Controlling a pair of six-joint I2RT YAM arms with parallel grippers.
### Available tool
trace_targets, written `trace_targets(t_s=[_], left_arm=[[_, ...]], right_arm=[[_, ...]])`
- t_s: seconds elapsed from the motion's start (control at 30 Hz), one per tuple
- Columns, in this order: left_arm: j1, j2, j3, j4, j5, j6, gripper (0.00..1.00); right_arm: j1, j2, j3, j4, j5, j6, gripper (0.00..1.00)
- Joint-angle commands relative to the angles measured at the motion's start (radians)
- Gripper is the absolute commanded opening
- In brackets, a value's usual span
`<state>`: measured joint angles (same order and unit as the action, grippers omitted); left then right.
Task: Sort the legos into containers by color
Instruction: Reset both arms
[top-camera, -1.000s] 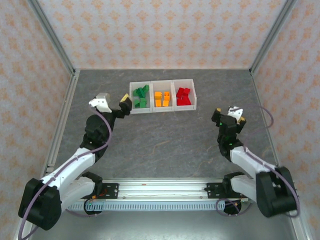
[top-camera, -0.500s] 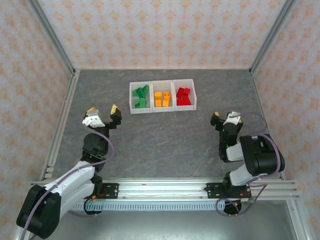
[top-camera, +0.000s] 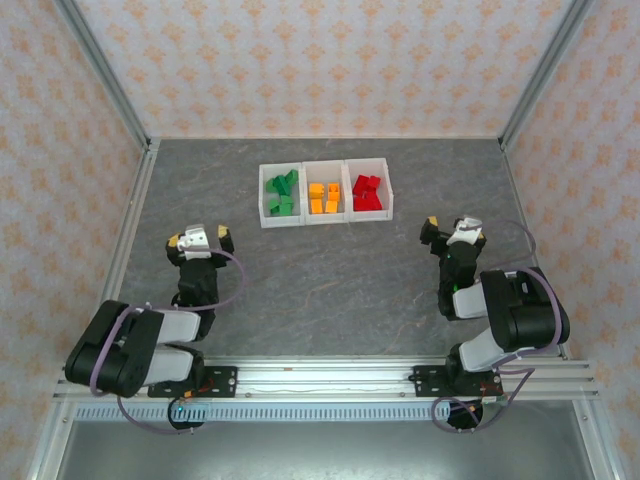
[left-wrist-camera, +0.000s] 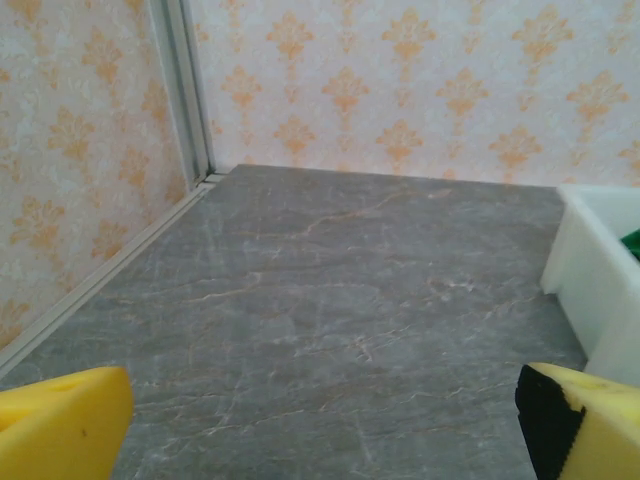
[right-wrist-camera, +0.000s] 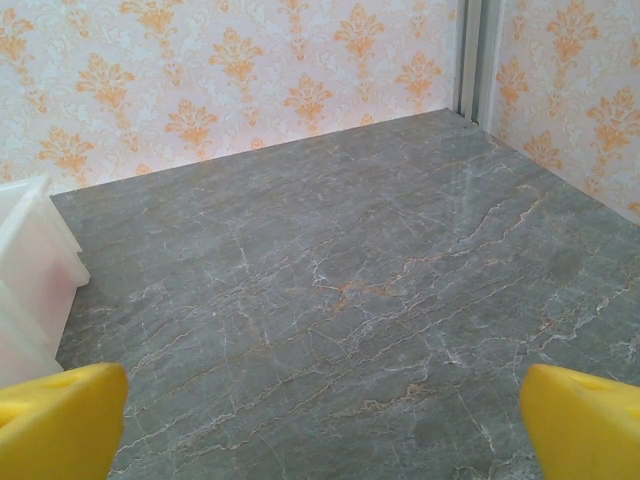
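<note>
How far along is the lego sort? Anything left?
Looks done: green legos lie in the left of the containers, orange legos in the middle, red legos in the right. In hand: nothing; left gripper and right gripper are open. Left: no loose brick seen.

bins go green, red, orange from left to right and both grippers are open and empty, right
Not quite: the top external view shows green legos, then orange legos in the middle, then red legos. The left gripper and right gripper are indeed open and empty.
</note>
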<state>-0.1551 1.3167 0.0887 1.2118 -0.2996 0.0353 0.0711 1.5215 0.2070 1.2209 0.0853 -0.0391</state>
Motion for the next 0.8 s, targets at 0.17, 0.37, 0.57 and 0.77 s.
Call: trace_targets(t_s=[0.17, 0.37, 0.57, 0.77], left_arm=[[0.109, 0.156, -0.018, 0.28, 0.157, -0.042, 1.0], [0.14, 0.224, 0.104, 0.163, 0.081, -0.087, 1.0], [0.117, 0.225, 0.099, 0.171, 0.021, -0.082, 0.99], [0.107, 0.227, 0.102, 0.171, 0.018, -0.069, 0.99]], right_arm=[[-0.005, 0.001, 0.014, 0.036, -0.003, -0.007, 1.0], [-0.005, 0.0, 0.015, 0.036, -0.003, -0.005, 1.0], [-0.006, 0.007, 0.022, 0.027, -0.005, -0.004, 1.0], [-0.025, 0.002, 0.026, 0.015, -0.047, 0.001, 1.0]])
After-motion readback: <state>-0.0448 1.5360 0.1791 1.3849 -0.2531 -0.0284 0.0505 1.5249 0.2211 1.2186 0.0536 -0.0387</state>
